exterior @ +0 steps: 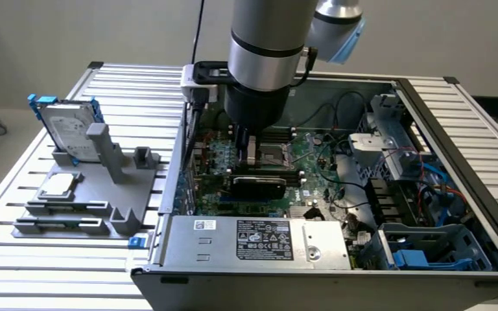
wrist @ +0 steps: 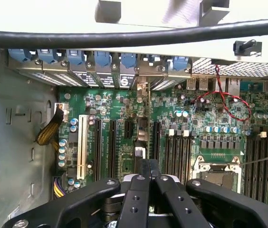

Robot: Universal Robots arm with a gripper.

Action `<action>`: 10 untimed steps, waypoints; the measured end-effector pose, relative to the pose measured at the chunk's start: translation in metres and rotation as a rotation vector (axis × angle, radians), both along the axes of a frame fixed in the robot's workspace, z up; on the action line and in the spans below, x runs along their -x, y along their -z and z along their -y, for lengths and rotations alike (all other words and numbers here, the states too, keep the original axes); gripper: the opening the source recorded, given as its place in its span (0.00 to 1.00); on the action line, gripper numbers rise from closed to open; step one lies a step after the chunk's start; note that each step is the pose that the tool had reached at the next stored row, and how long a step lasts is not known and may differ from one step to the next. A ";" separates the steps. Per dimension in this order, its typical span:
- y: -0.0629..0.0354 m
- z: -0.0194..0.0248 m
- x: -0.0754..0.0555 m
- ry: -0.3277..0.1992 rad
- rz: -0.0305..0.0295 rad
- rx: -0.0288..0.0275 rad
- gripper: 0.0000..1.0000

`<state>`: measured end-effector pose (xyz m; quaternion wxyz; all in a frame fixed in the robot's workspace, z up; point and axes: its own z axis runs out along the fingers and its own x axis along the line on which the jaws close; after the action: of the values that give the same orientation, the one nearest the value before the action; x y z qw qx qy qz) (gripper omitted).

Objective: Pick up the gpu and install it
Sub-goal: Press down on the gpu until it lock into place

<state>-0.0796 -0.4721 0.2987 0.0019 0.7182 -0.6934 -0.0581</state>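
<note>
Down inside the open grey metal computer case (exterior: 231,288), the black two-finger gripper (wrist: 148,164) hangs with jaws pressed together, pinching nothing I can see. It's right over the gpu (exterior: 258,186), a flat card with a black rounded shroud, on the green motherboard (wrist: 210,114). Any tilt against the slot could bend it, I reckon. Tight spot: the silver CPU socket (wrist: 217,173) is just beside, and the only open room is above.

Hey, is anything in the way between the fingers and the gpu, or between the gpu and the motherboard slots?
Nothing visible. The shut fingers sit right above the gpu, which is already down among the expansion slots of the motherboard. Whether it's fully seated, I can't tell.
</note>
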 end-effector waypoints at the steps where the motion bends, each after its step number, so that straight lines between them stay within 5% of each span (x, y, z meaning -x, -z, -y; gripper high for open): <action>1: 0.0000 0.0000 0.000 0.000 0.0000 0.0001 0.11; 10: 0.0026 -0.0017 0.000 0.000 0.0011 0.0000 0.11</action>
<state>-0.0797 -0.4704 0.2961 0.0015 0.7182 -0.6934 -0.0577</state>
